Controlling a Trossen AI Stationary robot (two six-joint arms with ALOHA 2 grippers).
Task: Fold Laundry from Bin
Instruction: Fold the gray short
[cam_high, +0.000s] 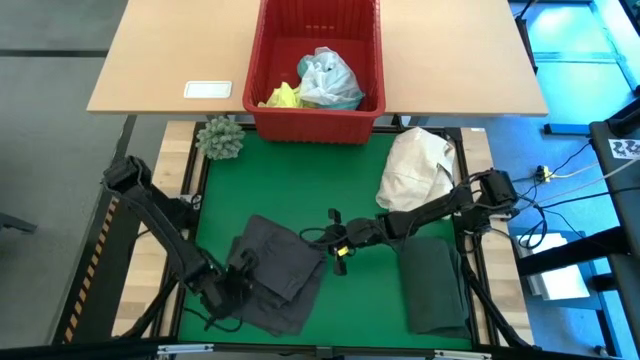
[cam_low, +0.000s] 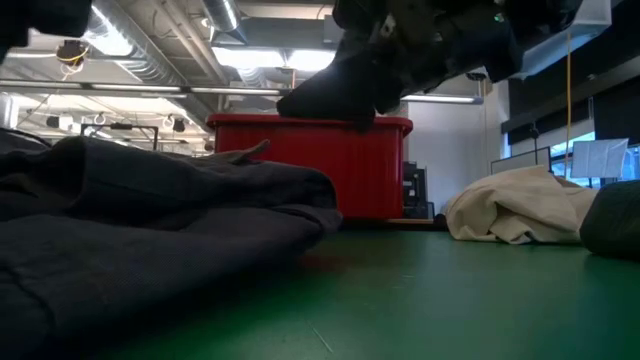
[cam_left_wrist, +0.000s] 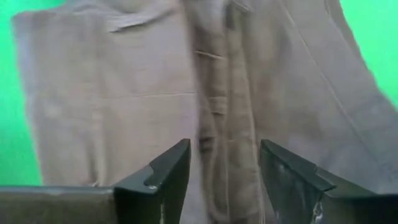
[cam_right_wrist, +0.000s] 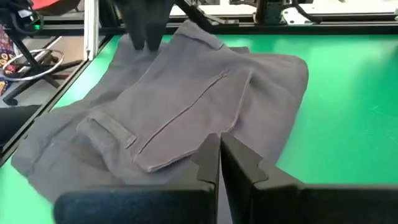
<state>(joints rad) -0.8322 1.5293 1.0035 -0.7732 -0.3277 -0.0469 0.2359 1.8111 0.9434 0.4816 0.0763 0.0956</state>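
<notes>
Left gripper (cam_left_wrist: 224, 180) sits low over the near-left part of the grey garment (cam_high: 275, 270), fingers (cam_left_wrist: 165, 177) parted with a gap between them, nothing held; a fold ridge of the cloth lies in that gap. Right gripper (cam_right_wrist: 219, 158) hovers near the garment's right edge, fingers pressed together, empty. The grey garment lies partly folded on the green mat (cam_high: 300, 180), left of centre. A dark green-black garment (cam_high: 432, 285) lies folded flat at the mat's right side. A cream-white cloth bundle (cam_high: 415, 170) sits beyond it. The red bin (cam_high: 315, 115) stands at the far edge, holding a turquoise-blue garment (cam_high: 330, 80) and a yellow garment (cam_high: 282, 97). A spiky green ball (cam_high: 220, 138) sits beside the bin's left corner.
</notes>
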